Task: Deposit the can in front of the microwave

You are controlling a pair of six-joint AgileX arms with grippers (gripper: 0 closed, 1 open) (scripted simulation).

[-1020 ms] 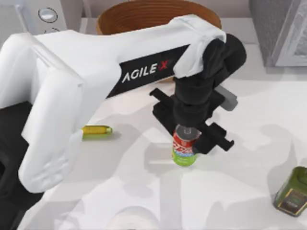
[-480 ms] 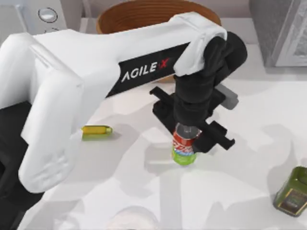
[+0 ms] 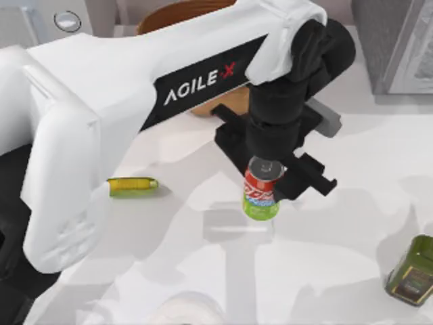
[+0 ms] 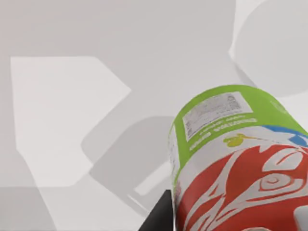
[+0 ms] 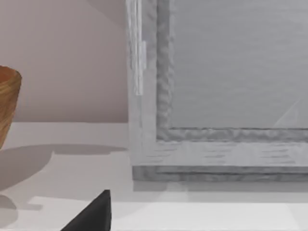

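The can point(image 3: 260, 202), red above and green below with a silver lid, hangs upright over the middle of the table, and its shadow lies apart on the surface beneath. My left gripper point(image 3: 266, 173) is shut on its upper part from above. In the left wrist view the can point(image 4: 240, 159) looms close beside a dark finger point(image 4: 159, 217). The microwave point(image 3: 66, 20) stands at the far left corner, light grey with a round dial, largely hidden by my left arm. My right arm is parked off the right; one dark fingertip point(image 5: 94, 214) pokes in.
A wooden bowl point(image 3: 169, 13) sits at the back behind the arm. A darker grey box point(image 3: 399, 40) with a pale framed door stands far right. A yellow-green cylinder point(image 3: 133, 185) lies left of centre; an olive-green tin point(image 3: 411, 271) sits near right; a white round object point(image 3: 186, 308) lies at the front edge.
My left arm has risen with the can held in its gripper. The can has come up off the table and its shadow has separated from it.
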